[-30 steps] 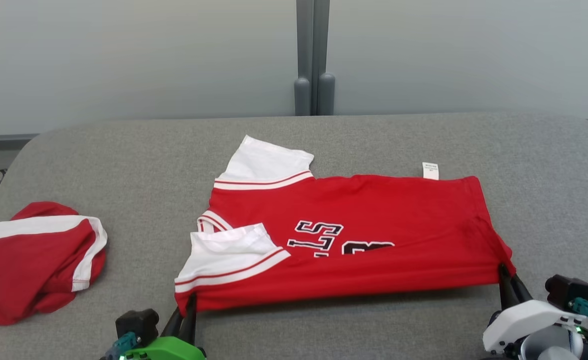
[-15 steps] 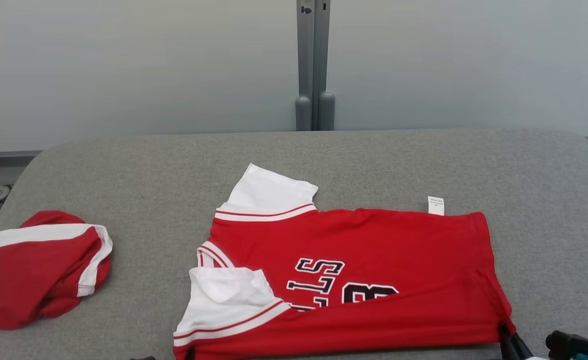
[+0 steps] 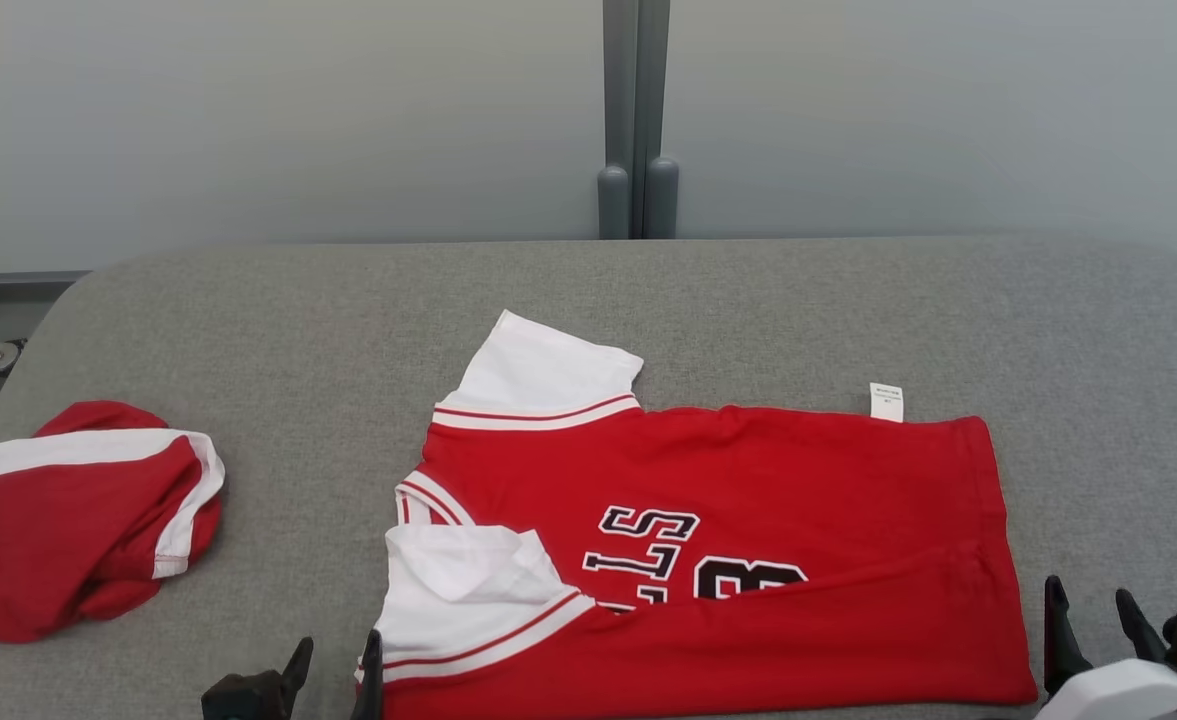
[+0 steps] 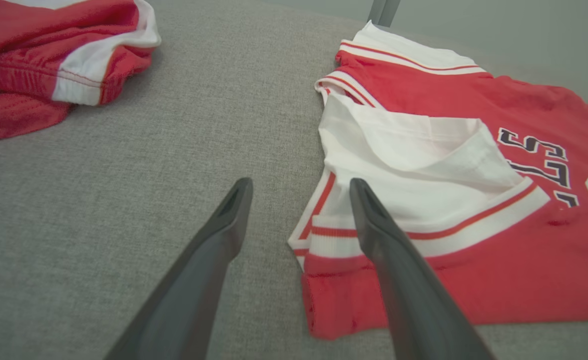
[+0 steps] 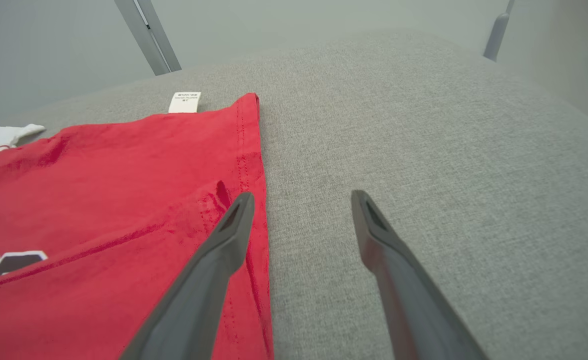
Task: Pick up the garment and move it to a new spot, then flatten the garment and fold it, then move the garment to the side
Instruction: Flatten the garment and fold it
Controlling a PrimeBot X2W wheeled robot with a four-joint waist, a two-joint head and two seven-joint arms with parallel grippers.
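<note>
Here left claw (image 3: 338, 645) and right claw (image 3: 1088, 592) gape beside the jersey (image 3: 748, 470); left wrist view catches another garment (image 4: 49, 65)

Garments: 2, jersey (image 3: 728, 480) at table (image 3: 748, 290) centre, crumpled bundle (image 3: 78, 520) at left edge
White sleeves (image 3: 548, 370) on jersey: 2
Care tag (image 3: 886, 402): 1
Grippers: 2, left gripper (image 3: 340, 645), right gripper (image 3: 1088, 590)
Fingers (image 4: 224, 235) per gripper: 2
Posts (image 3: 613, 200) beyond far edge: 2

Jersey (image 3: 748, 540) centre of table (image 3: 848, 300); bundled garment (image 3: 78, 520) far left.
</note>
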